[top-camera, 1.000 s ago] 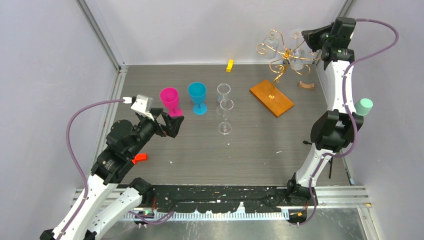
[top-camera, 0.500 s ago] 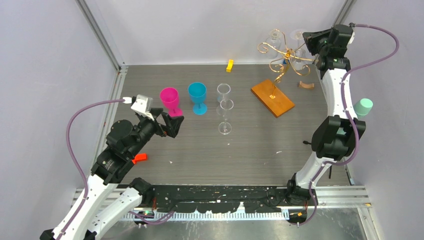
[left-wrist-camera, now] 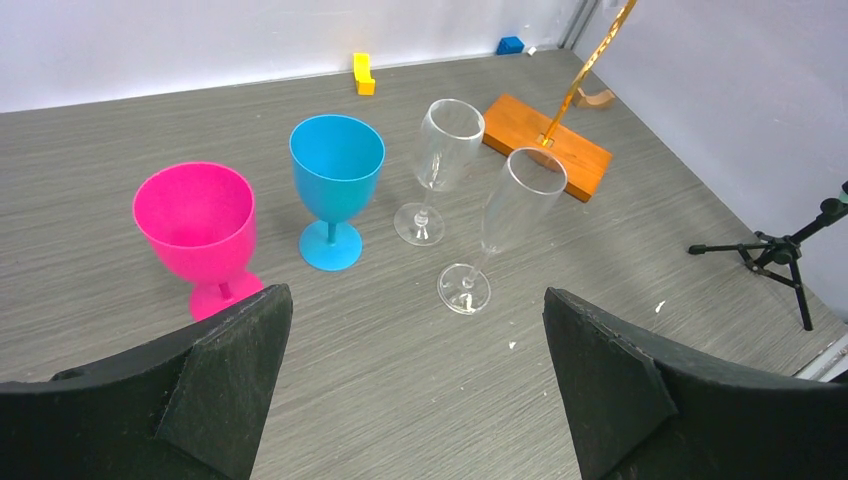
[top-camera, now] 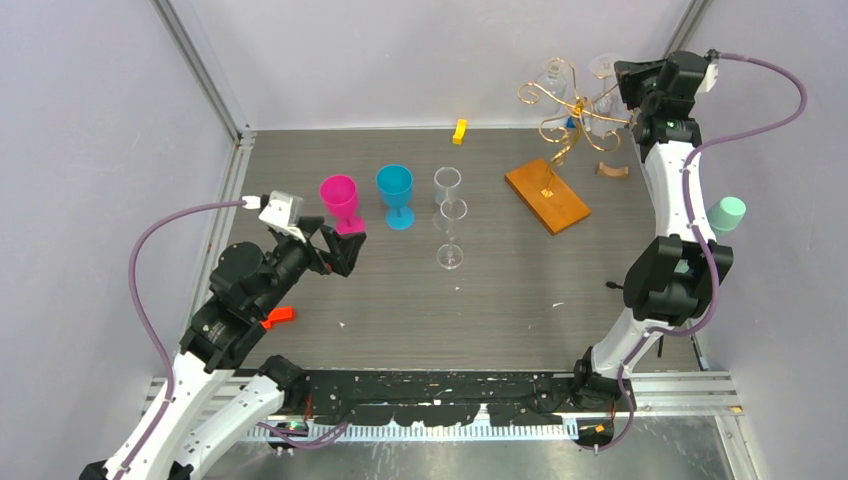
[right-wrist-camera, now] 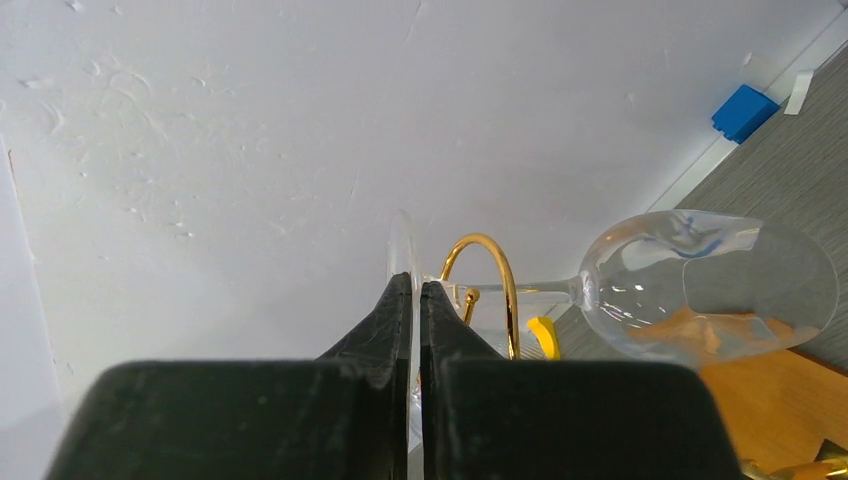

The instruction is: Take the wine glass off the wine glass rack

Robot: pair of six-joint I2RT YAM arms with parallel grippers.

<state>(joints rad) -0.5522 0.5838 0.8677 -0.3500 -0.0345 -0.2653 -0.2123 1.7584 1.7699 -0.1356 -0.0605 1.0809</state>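
The wine glass rack (top-camera: pixel 562 108) is a gold wire stand on an orange-brown wooden base (top-camera: pixel 547 195) at the back right. My right gripper (top-camera: pixel 628 88) is up at the rack's right side. In the right wrist view the gripper (right-wrist-camera: pixel 416 290) is shut on the thin clear foot of a wine glass (right-wrist-camera: pixel 700 285). The glass hangs upside down with its stem through a gold loop (right-wrist-camera: pixel 482 262). Another clear glass (top-camera: pixel 549 72) hangs on the rack's far left. My left gripper (top-camera: pixel 345 250) is open and empty, well above the table near the pink goblet (top-camera: pixel 339 195).
A blue goblet (top-camera: pixel 395 185), a clear wine glass (top-camera: pixel 447 185) and a clear flute (top-camera: pixel 453 225) stand mid-table. A yellow block (top-camera: pixel 459 130) lies at the back, a brown curved piece (top-camera: pixel 613 170) by the right arm. A mint cup (top-camera: pixel 728 212) sits at the right wall.
My right gripper has moved only slightly while holding the glass foot. The rack's top and base have shifted slightly right. The left arm has barely moved.
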